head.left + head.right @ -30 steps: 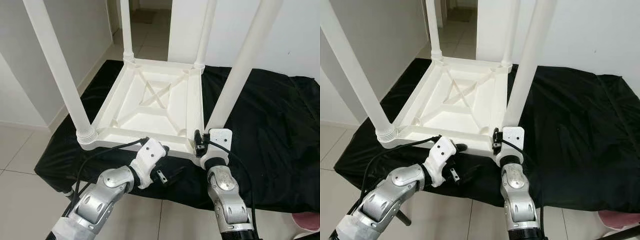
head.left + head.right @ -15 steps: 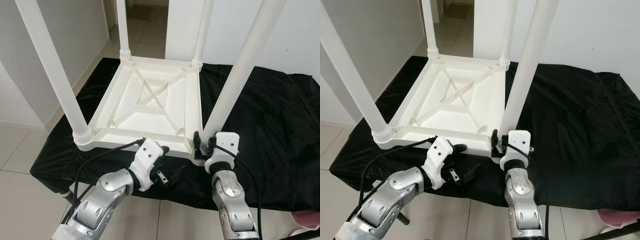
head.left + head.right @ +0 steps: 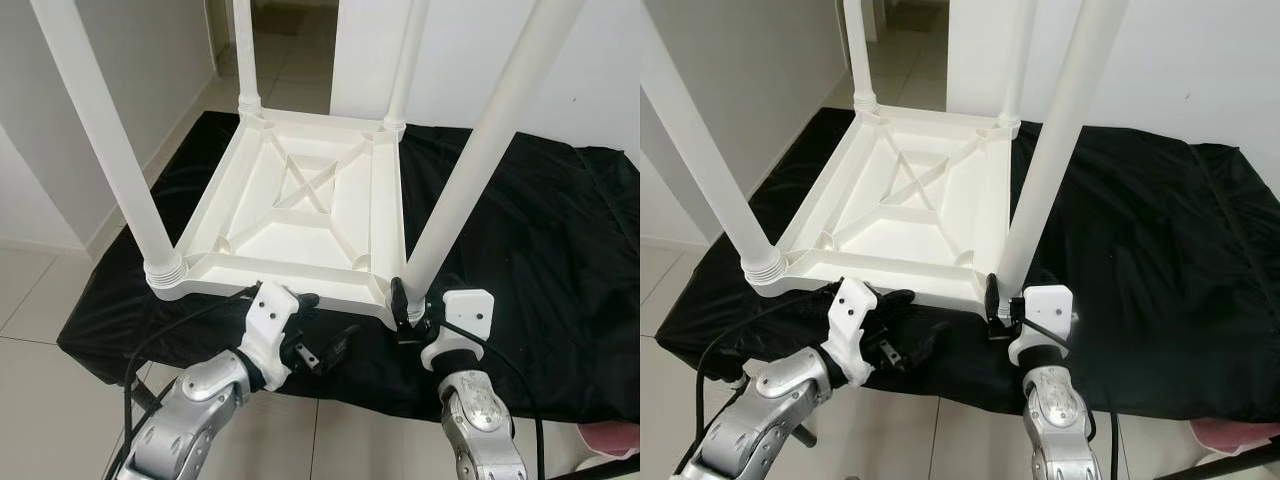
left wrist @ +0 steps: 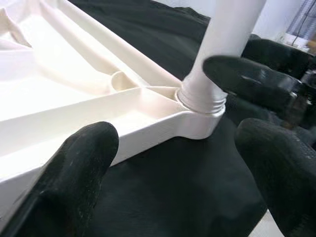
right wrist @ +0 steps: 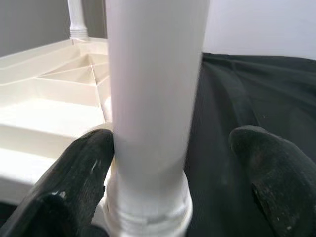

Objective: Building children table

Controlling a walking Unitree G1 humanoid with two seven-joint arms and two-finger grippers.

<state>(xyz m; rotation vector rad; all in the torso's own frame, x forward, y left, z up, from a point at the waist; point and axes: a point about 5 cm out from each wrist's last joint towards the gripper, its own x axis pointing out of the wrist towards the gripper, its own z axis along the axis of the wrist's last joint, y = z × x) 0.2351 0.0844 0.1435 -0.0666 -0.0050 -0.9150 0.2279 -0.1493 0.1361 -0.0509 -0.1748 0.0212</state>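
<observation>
Jaws apart on both, right gripper [image 3: 1002, 305] straddling table leg [image 3: 1052, 150], left gripper [image 3: 902, 322] beside upturned table [image 3: 902, 200].

We count one white tabletop [image 3: 300, 215], lying upside down, and four white legs standing up from its corners: the near left leg [image 3: 105, 140], the near right leg [image 3: 470, 170], the far left leg [image 3: 245, 55] and the far right leg [image 3: 403, 65]. Under it we see one black cloth [image 3: 540, 250]. On the underside of the top we count two ribs crossing in a single X [image 3: 310, 185]. We count two grippers, the left gripper [image 3: 325, 345] and the right gripper [image 3: 412, 312], and each has two black fingers.
</observation>
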